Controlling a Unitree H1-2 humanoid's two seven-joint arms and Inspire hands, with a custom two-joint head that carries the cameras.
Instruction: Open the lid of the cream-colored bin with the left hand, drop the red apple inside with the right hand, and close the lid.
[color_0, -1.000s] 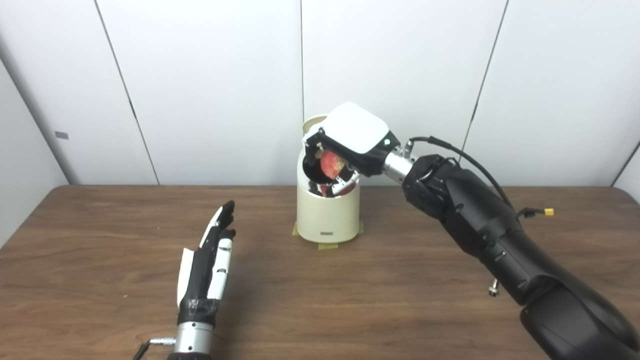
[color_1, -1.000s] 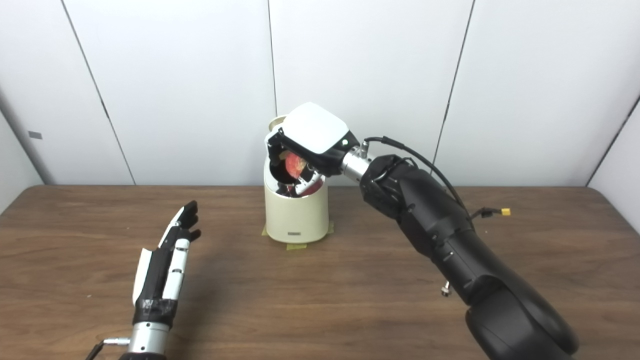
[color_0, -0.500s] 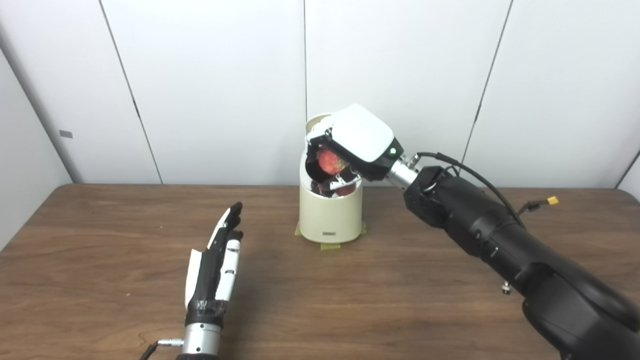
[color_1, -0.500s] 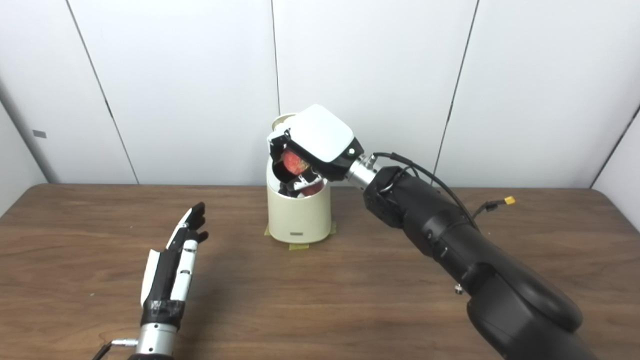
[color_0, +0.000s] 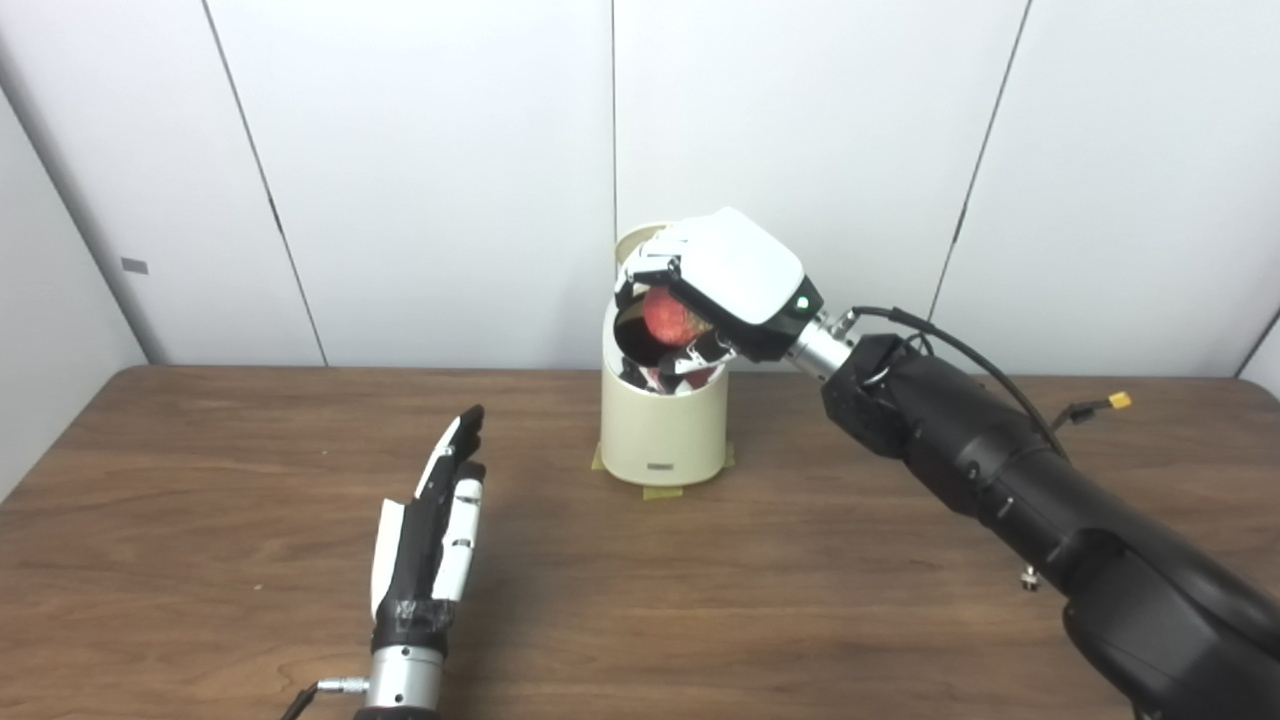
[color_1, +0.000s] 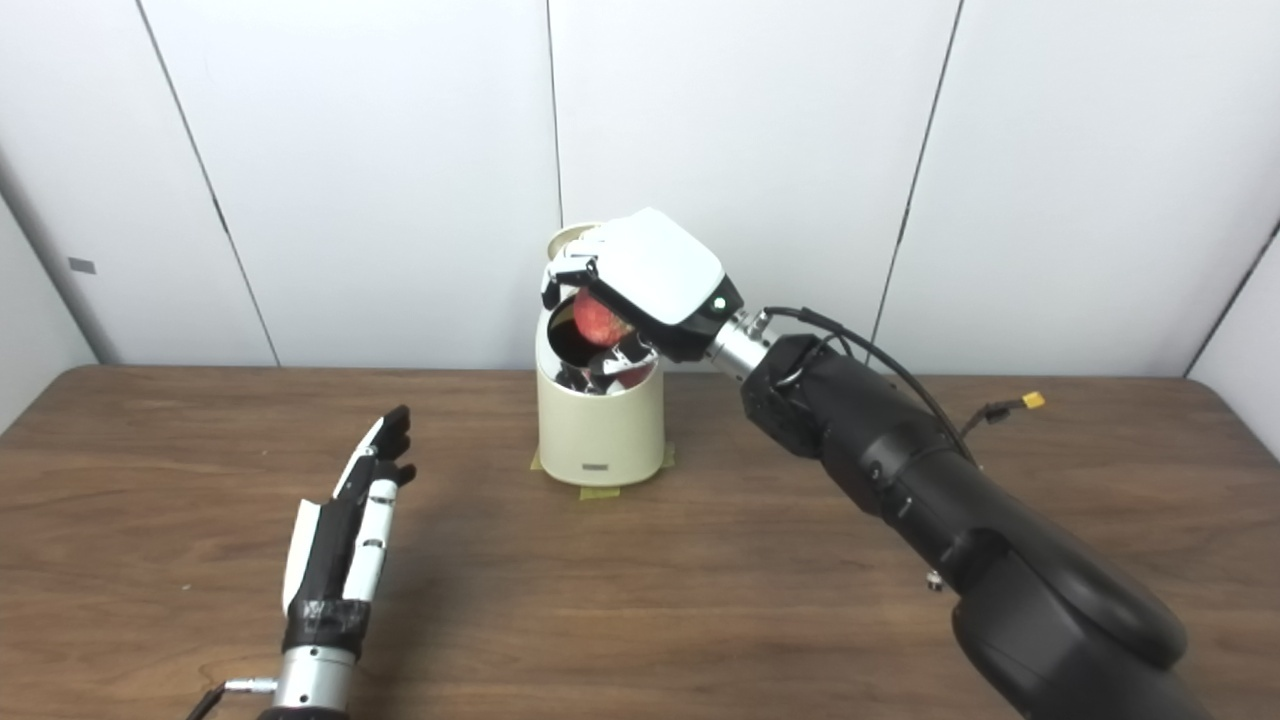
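Note:
The cream-colored bin (color_0: 662, 435) stands at the back middle of the table, its lid (color_0: 638, 238) tipped up behind the dark opening. My right hand (color_0: 715, 285) hovers over that opening, palm down, just starting to open around the red apple (color_0: 667, 316), which shows under its fingers just above the rim. My left hand (color_0: 435, 525) rests low over the table, well to the left and in front of the bin, open with its fingers straight and holding nothing.
The wooden table (color_0: 760, 580) stretches wide around the bin. Yellow tape (color_0: 660, 491) marks the bin's base. White wall panels stand right behind the bin. My right forearm (color_0: 1000, 470) crosses the right half of the table.
My right hand has drawn slightly right and up with the apple over the bin's opening. The camera shifted a little. The left hand has barely moved.

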